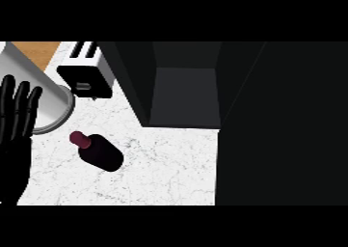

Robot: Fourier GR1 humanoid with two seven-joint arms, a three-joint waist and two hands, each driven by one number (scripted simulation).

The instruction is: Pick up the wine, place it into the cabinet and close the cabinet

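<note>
Listing from the task's own item outward, we record the following.

Item one: the wine bottle point(98, 151), dark with a reddish cap, standing on the white marbled counter point(162, 169) at lower left of centre in the frame. Nothing touches it; it is well apart from any hand.

Item two: the cabinet point(185, 87), a dark box at upper centre. Its front stands open and a grey interior shows, with nothing visible inside. A broad dark panel fills the right of the frame, which we take to be its door swung out.

Item three: the left hand point(13, 108), at the left edge of the frame, fingers straight and spread, pointing up, holding nothing. We read it as resting. The right hand does not show.

Item four: a toaster point(87, 72), white and black, at upper left, just beside the cabinet's left wall.

Item five: a round grey-rimmed vessel point(55, 108) near the left edge, partly behind the hand; we cannot tell what it is.

Progress, as we judge it: nothing is done yet. The bottle is not grasped and the cabinet is unfilled and unclosed. Picking, placing and closing all remain.
</note>
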